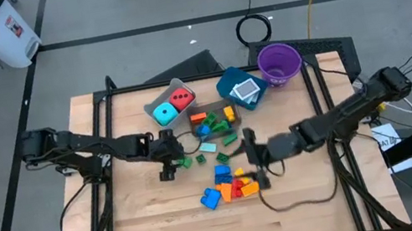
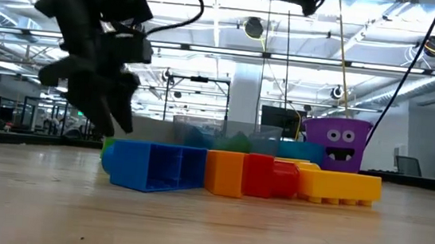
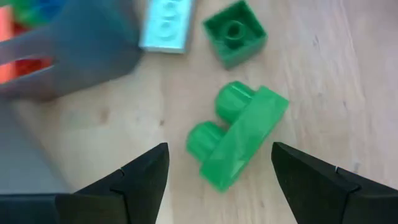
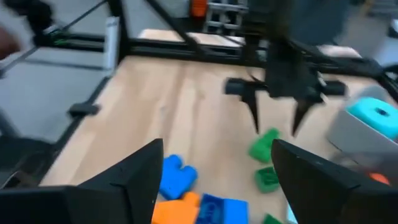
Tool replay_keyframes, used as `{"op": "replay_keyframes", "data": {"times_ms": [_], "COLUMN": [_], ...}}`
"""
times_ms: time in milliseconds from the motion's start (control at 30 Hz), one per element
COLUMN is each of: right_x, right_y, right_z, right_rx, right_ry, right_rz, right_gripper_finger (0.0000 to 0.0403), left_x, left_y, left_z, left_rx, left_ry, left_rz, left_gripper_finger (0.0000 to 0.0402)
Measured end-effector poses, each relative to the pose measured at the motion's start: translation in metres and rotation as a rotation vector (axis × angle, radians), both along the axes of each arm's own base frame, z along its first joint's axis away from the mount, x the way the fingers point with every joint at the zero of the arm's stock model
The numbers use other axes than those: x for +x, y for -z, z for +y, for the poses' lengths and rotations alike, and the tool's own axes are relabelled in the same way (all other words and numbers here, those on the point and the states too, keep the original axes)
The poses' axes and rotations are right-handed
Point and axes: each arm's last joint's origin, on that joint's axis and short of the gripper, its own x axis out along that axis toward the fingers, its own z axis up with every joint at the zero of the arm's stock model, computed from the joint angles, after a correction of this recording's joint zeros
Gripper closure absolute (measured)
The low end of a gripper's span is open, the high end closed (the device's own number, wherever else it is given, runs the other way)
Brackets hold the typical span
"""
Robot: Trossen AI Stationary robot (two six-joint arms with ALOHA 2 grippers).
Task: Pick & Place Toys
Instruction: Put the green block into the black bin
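Left end effector (image 3: 217, 171) astride green brick (image 3: 239, 137)

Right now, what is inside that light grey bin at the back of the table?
The light grey plastic bin holds two dice-like cubes side by side: a cyan one and a red one. Whatever lies beneath them is covered.

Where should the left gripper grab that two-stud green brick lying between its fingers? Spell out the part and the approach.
Take the green brick across its long flat sides, coming straight down from above. It lies tipped on the table, studs pointing sideways, and the left gripper is open with a finger either side. The brick sits skewed to the fingers, so a small wrist turn to square them up would probably help.
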Motion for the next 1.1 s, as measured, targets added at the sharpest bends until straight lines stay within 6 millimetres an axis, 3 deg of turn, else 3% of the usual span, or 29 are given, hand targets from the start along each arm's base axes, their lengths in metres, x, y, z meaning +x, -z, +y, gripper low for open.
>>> {"op": "replay_keyframes", "data": {"times_ms": [167,500,633,833,1000,1100], "right_x": [-0.006,-0.007,-0.007,-0.015,-0.029,-0.038], "right_y": [0.000,0.002,0.002,-0.010,-0.014,-0.003], "right_z": [0.019,0.019,0.019,0.015,0.011,0.005], "right_rx": [-0.037,-0.078,-0.078,-0.078,-0.074,-0.070], "right_ry": [-0.060,0.007,0.008,0.053,0.044,0.051], "right_rz": [-0.018,-0.001,-0.002,-0.045,-0.089,-0.103], "right_gripper_finger": [0.0144,0.0149,0.0149,0.0149,0.0149,0.0149], "left_x": [0.002,0.017,0.017,0.017,0.015,0.016], "left_y": [0.021,0.045,0.046,0.046,0.034,0.012], "left_z": [0.000,-0.002,-0.002,-0.003,-0.003,-0.005], "left_rx": [0.014,-0.053,-0.071,-0.146,-0.191,-0.202], "left_ry": [0.056,0.034,0.013,-0.051,-0.126,-0.118], "left_rz": [0.027,0.016,0.014,0.012,-0.023,-0.082], "left_gripper_finger": [0.0117,0.0117,0.0135,0.0230,0.0229,0.0229]}}
